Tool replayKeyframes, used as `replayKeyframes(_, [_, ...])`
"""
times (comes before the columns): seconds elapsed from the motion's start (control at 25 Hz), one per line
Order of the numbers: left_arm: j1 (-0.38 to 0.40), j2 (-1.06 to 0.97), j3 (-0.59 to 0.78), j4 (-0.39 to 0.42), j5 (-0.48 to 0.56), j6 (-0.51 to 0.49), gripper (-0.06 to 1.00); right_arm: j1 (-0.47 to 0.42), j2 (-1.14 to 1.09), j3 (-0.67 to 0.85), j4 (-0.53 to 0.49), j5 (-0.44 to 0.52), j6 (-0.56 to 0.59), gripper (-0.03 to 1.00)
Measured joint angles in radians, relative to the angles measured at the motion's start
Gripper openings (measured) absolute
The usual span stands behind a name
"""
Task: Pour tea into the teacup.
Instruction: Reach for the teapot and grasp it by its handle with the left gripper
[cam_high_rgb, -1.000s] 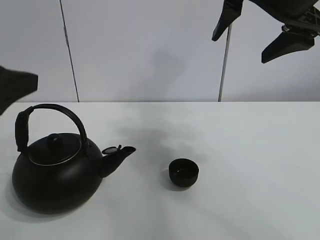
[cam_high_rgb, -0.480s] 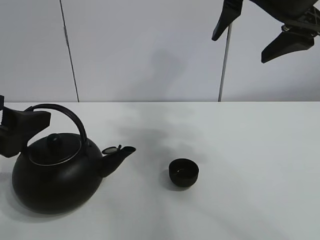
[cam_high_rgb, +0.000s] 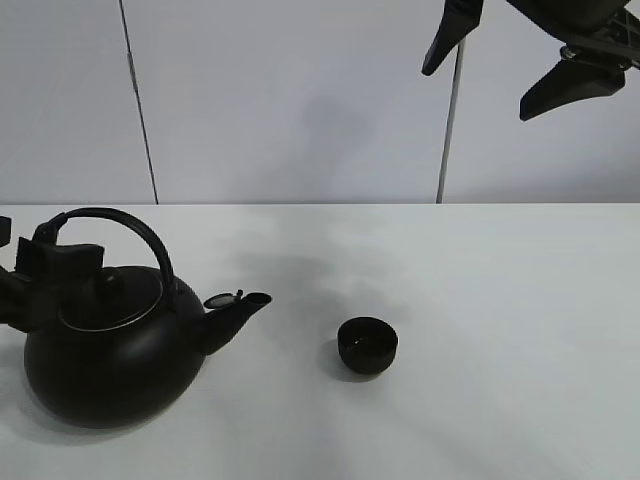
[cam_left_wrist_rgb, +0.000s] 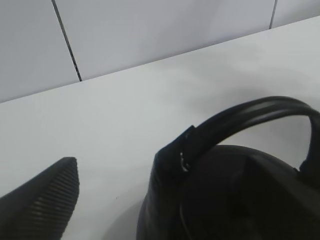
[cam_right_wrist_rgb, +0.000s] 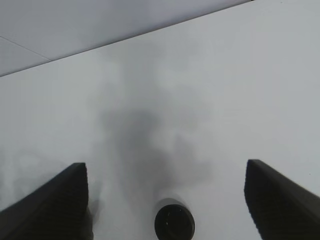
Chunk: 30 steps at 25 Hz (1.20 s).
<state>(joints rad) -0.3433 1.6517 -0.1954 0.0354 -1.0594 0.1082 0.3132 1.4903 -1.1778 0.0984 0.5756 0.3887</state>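
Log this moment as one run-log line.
left gripper: jaws open at kettle handle | right gripper: jaws open, held high | kettle: upright on table | teacup: upright, apart from kettle, untouched

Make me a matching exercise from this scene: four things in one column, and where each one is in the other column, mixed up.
Things:
1. kettle
2. teacup
3. left gripper
4. right gripper

Places:
A. raised high above the table, jaws open
B. low beside the kettle, jaws open
C. standing on the table, left in the high view
D. standing near the middle of the table

Pairs: 1-C, 2-D, 3-B, 4-A
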Motion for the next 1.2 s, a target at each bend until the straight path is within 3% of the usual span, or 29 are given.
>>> replayKeyframes(0.64, [0.002,0.139,-0.007,-0.06,-0.119,-0.006,0.63,0.0,0.0,0.0,0.0,-0.026,0.0,0.59])
replayKeyframes(1.2, [0.002,0.149,-0.056,-0.063,-0.095,-0.004,0.63,0.0,0.0,0.0,0.0,-0.027,0.0,0.59])
